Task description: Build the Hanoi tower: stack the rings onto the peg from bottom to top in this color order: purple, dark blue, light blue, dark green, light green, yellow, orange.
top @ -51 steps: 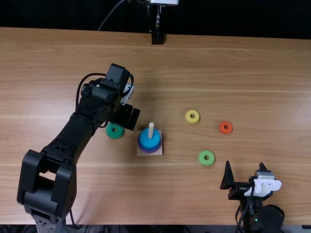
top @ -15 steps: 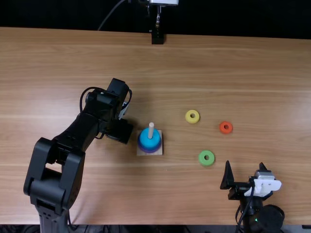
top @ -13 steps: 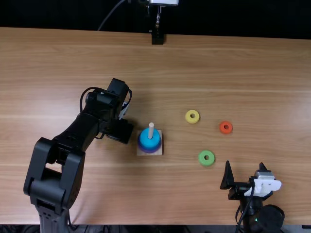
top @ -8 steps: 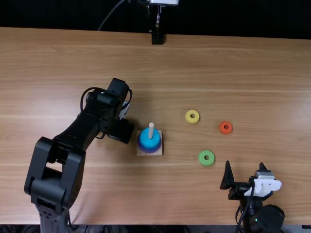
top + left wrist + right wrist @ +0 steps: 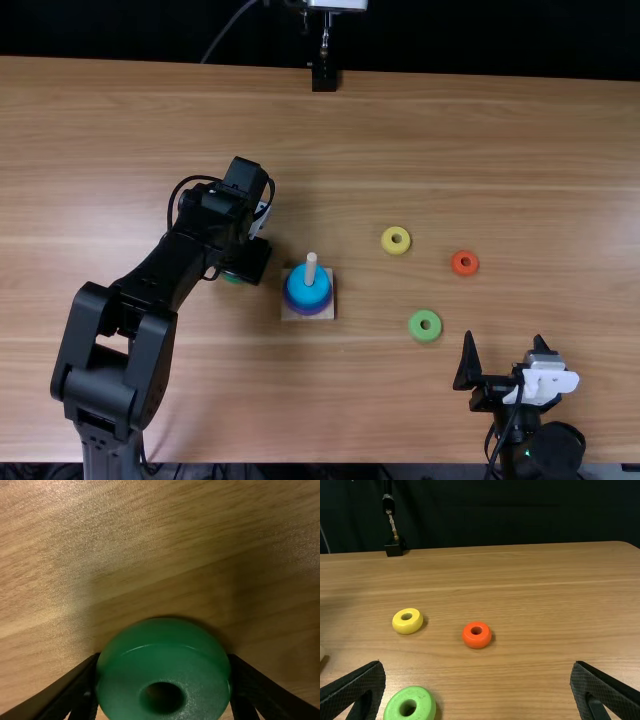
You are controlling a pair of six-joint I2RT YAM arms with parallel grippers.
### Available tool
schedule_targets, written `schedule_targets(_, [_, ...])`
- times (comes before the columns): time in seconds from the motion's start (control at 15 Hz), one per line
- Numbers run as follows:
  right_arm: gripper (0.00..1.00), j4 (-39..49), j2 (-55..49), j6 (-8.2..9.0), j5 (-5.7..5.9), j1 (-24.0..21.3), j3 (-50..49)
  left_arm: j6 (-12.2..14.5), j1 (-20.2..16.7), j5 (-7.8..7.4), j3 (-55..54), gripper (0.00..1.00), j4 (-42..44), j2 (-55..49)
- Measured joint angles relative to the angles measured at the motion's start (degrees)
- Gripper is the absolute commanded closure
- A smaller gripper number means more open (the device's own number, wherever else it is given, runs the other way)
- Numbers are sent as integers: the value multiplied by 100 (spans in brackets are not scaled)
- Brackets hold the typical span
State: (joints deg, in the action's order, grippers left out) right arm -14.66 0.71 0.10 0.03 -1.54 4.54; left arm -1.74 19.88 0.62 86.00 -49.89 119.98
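Dark green ring (image 5: 120,690), left of the peg (image 5: 311,268) and near it, clamped between the fingers of the left gripper (image 5: 164,670). One finger presses on each side of its round wall, which leaves its hole free between them; that grip seems chosen so the ring can slide down over the peg. It should be the next one on, since the light blue ring (image 5: 299,291) lies uppermost around the peg, with a darker blue-purple rim showing under it. Where purple ends and dark blue begins, I can't tell. The square base (image 5: 328,314) gives the stack a footing.

Right of the peg lie the loose ones: the light green ring (image 5: 424,336) on the near side, the yellow ring (image 5: 395,249) on the far side, and the orange ring (image 5: 465,272) farther out than both. They stand well apart, which should give fingers room to straddle each. The right gripper (image 5: 478,663), right of the peg and nearer the table's edge, has its jaws wide apart with nothing between them.

As for looks, the dark green ring is smooth and thick, rounded at the shoulder, with a soft sheen and a small dark hole.
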Motion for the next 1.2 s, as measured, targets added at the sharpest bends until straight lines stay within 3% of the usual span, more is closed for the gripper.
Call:
schedule_targets(0.13, [0, -4, -2, 4, 0, -2, 2, -24, 0, -48, 52, 100, -81, 0])
schedule_targets(0.33, [0, -2, -2, 0, -2, -2, 0, -302, -2, -105, 614, 100, -308, -2])
schedule_targets(0.53, [0, -4, -2, 0, -2, 0, 0, -608, 0, -109, 1440, 100, -1491, -7])
schedule_targets(0.93, [0, 0, -2, 2, -2, 0, 0, -826, 74, -127, 3414, 100, -3869, -39])
schedule_targets(1.2, [0, -4, -2, 2, -2, 0, 2, -1340, 505, -125, 4116, 100, -3995, -61])
